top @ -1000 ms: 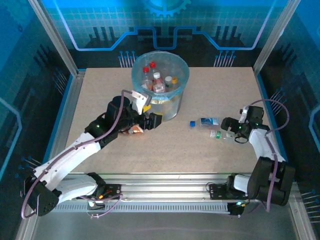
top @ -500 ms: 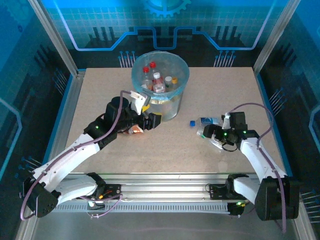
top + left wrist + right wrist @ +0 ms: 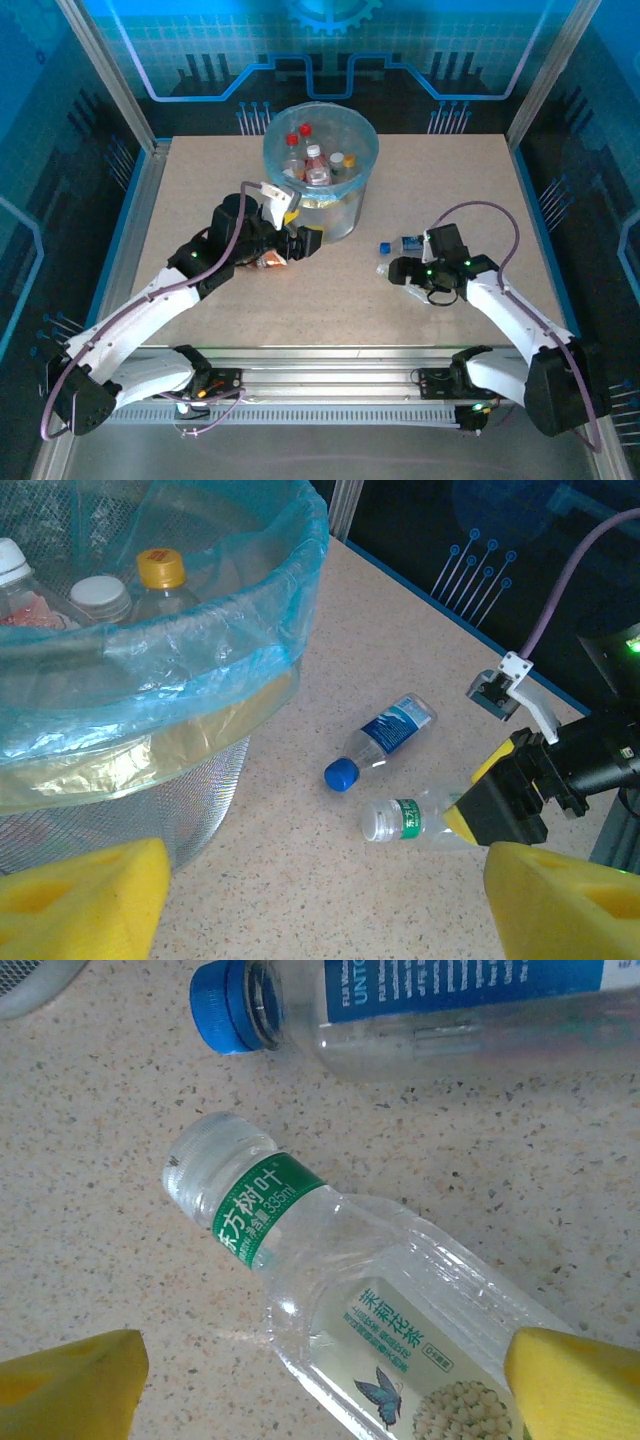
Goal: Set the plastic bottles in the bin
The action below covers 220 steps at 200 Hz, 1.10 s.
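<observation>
Right gripper (image 3: 320, 1380) has slid in toward the bin (image 3: 250, 650) and now straddles the green-banded bottle (image 3: 380, 1290), yellow foam pads (image 3: 70, 1380) spread wide either side, no pinch. That bottle is clear, ribbed and white-capped, lying flat on the speckled table (image 3: 450, 170) right of the bin. Blue-label bottle (image 3: 390, 725), blue cap, lies flat nearer the bin. Bin is round with a mesh wall and a crinkly translucent blue liner; capped bottles (image 3: 315, 160) stand inside. Left gripper (image 3: 320, 910) hangs just beside the bin's near wall, fingers spread too.
</observation>
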Motion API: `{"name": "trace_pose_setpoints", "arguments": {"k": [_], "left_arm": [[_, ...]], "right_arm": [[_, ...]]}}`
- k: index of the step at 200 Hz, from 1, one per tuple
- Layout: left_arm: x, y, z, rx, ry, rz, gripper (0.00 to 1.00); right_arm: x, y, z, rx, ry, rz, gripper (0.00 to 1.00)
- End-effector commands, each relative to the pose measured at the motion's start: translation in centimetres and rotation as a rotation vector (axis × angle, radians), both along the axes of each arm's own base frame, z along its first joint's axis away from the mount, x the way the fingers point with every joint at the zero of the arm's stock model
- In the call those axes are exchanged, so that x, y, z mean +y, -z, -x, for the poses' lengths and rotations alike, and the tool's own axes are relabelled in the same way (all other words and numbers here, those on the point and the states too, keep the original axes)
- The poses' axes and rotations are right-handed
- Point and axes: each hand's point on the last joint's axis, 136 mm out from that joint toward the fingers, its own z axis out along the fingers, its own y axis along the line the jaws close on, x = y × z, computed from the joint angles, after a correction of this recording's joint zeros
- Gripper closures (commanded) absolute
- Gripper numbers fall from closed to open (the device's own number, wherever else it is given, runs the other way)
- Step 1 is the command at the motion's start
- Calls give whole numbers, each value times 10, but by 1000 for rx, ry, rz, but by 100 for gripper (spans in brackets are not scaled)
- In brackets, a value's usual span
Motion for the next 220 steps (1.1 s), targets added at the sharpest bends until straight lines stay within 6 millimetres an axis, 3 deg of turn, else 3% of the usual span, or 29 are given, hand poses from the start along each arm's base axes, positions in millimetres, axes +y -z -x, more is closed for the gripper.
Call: {"name": "trace_pose_setpoints", "arguments": {"k": [1, 87, 135, 187, 220], "left_arm": [[6, -10, -1, -34, -23, 16, 17], [8, -9, -5, -17, -49, 19, 17], [8, -10, -6, -10, -54, 17, 17], [8, -11, -7, -7, -60, 15, 17], [7, -11, -8, -3, -62, 15, 17]], "right_arm": [[-4, 35, 45, 220, -14, 82, 6], [-9, 40, 40, 242, -131, 309, 0], [2, 50, 37, 290, -181, 290, 0], [9, 56, 39, 313, -208, 263, 18], [11, 50, 44, 309, -216, 247, 33]]}}
